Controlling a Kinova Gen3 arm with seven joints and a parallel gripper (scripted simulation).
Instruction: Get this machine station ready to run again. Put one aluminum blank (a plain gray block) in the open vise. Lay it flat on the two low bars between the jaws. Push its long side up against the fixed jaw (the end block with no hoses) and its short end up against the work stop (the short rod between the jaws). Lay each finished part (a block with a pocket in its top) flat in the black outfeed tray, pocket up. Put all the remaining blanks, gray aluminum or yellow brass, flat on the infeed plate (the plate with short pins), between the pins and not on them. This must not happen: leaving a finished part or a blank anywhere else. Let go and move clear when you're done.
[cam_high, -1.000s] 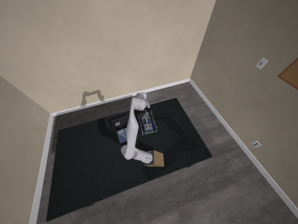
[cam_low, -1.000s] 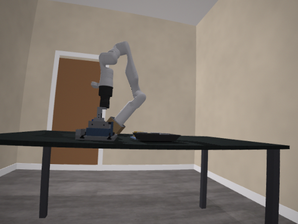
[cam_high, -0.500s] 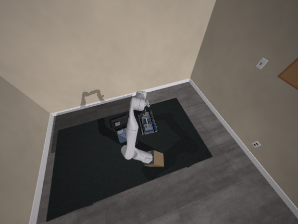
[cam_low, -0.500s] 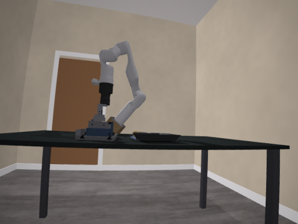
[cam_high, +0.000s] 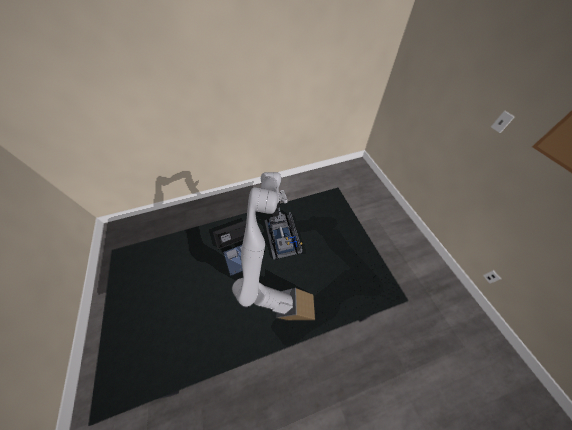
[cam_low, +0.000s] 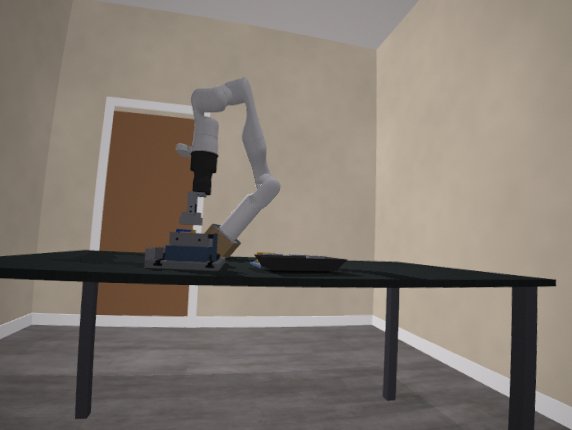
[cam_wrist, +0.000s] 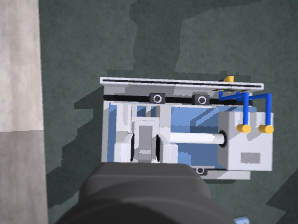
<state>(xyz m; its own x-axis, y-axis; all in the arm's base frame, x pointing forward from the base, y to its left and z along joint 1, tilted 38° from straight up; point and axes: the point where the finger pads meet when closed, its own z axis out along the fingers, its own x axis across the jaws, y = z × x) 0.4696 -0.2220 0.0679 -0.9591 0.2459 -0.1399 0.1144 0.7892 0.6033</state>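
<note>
Counter (cam_low: 450, 280): a long dark top on black legs, carrying the whole station near its middle as seen from the exterior view.
Arm (cam_low: 252, 135): white, rising from a tan base block (cam_high: 303, 306) on the counter, folded over and pointing straight down above the vise.
Vise (cam_wrist: 185, 130): gray and blue, standing near the counter's far edge; the end block with blue hoses (cam_wrist: 250, 102) and yellow fittings lay to the right in the wrist view, a pale rod (cam_wrist: 195, 137) running from it across the blue bed.
Outfeed tray (cam_low: 300, 262): black and shallow, close beside the vise, nearer the middle of the counter; its contents could not be made out from my side.
End effector (cam_low: 191, 216): clamped on a gray block, fingers partway apart with the piece between them.
Gray block (cam_wrist: 145, 141): held clear above the vise in the exterior view, over the end away from the hoses; whether its top carried a pocket I could not tell.
</note>
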